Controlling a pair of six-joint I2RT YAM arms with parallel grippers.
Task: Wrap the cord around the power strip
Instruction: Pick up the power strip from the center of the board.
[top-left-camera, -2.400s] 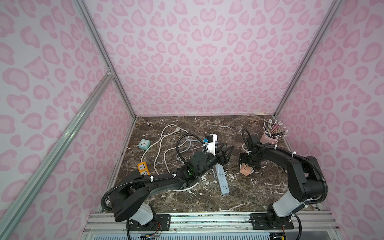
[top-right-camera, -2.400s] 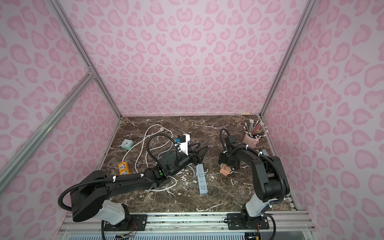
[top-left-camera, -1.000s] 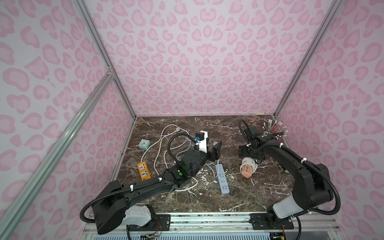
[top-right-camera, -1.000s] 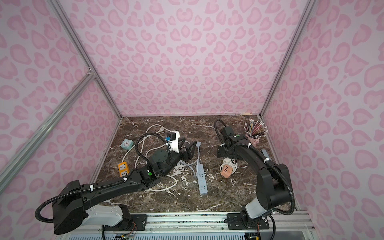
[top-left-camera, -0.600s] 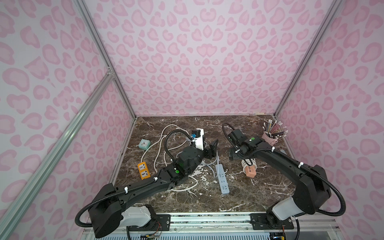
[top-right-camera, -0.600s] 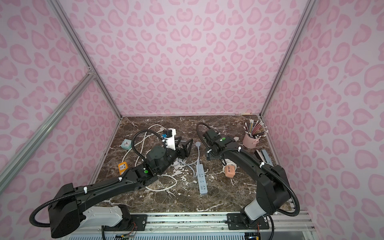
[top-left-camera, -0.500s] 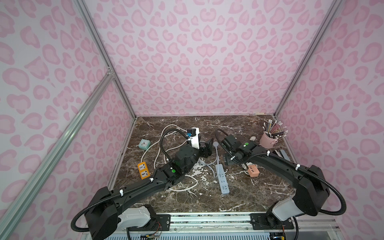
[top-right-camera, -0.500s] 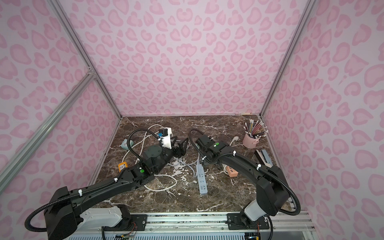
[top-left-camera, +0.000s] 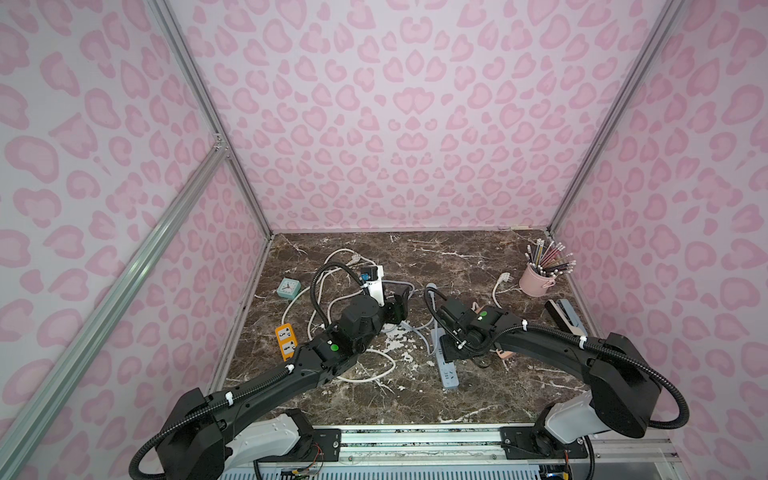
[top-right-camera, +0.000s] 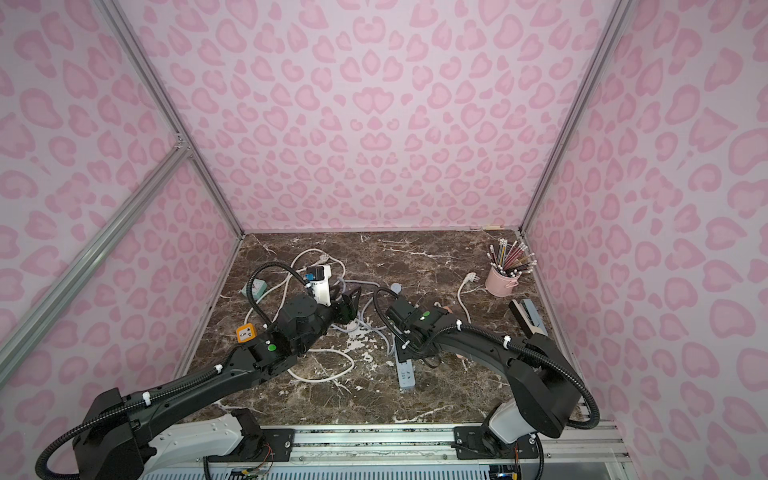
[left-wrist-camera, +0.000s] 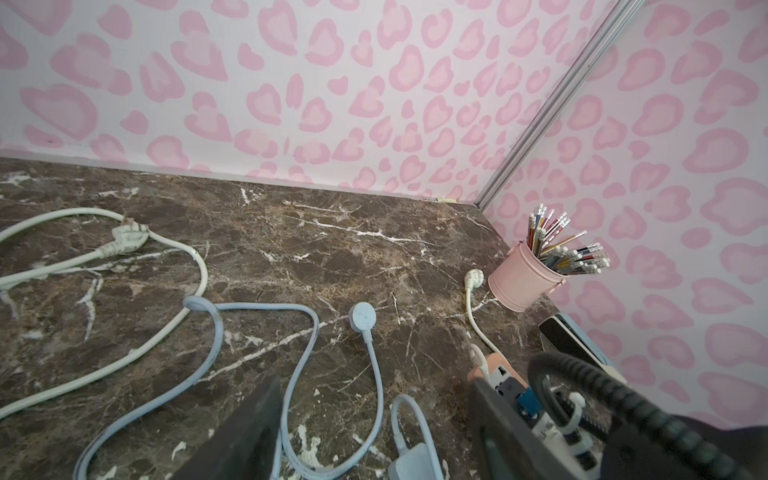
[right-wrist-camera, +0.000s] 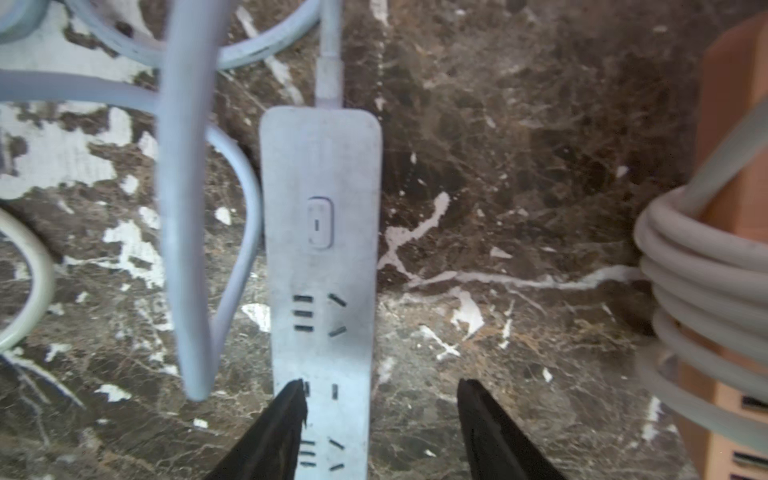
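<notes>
Poised over power strip (right-wrist-camera: 320, 232) with right gripper (right-wrist-camera: 380, 384), jaws parted, empty, likely to pin it; left gripper (left-wrist-camera: 373, 379) parted, empty, above loose cord (left-wrist-camera: 262, 306).

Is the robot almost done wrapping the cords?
Done: the peach strip has white cord wound round it. In hand: nothing is gripped; the right gripper hangs open over the blue strip. Left: the blue cord lies loose, not wrapped at all.
</notes>
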